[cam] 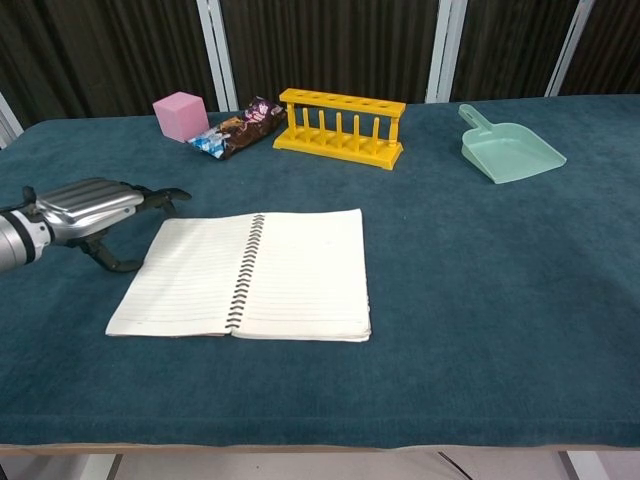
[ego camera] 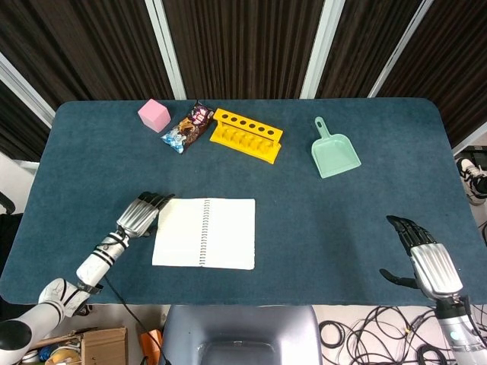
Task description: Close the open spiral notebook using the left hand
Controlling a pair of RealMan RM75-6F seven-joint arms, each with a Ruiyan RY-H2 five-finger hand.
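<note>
We were in what looked like a robot test room. A table (ego camera: 365,228) covered in dark blue felt stood before dark ribbed wall panels (ego camera: 236,46) with pale strips between. Cables (ego camera: 365,334) lay tangled on the floor, and unrelated props sat in a row: yellow test-tube rack (ego camera: 246,135), pink cube (ego camera: 154,115), green dustpan (ego camera: 335,152).
</note>
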